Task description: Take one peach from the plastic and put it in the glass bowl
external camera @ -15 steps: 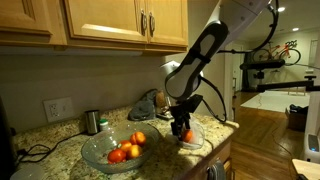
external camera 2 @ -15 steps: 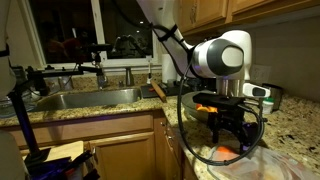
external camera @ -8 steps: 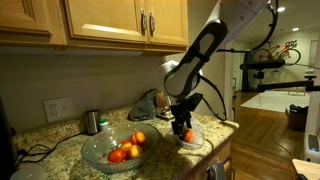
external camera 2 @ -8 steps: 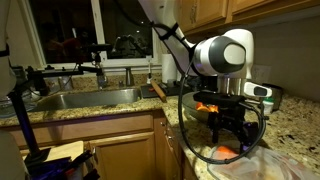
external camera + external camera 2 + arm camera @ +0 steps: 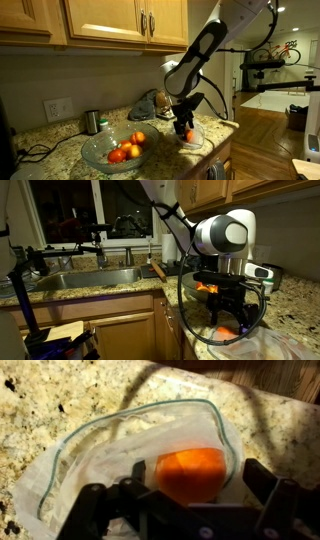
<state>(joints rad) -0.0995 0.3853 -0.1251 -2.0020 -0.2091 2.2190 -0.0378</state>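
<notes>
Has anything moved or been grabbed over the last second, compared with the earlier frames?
Nothing visibly changed. The open claw still hangs over the peach lying in the plastic, fingers on either side of it, not closed on it. The glass bowl sits where it was.

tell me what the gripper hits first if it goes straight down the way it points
Most likely the peach in the plastic: the open gripper points down over it, the fruit centred between its fingers in the wrist view. A finger might brush the bag's film first; depth is unclear.
</notes>
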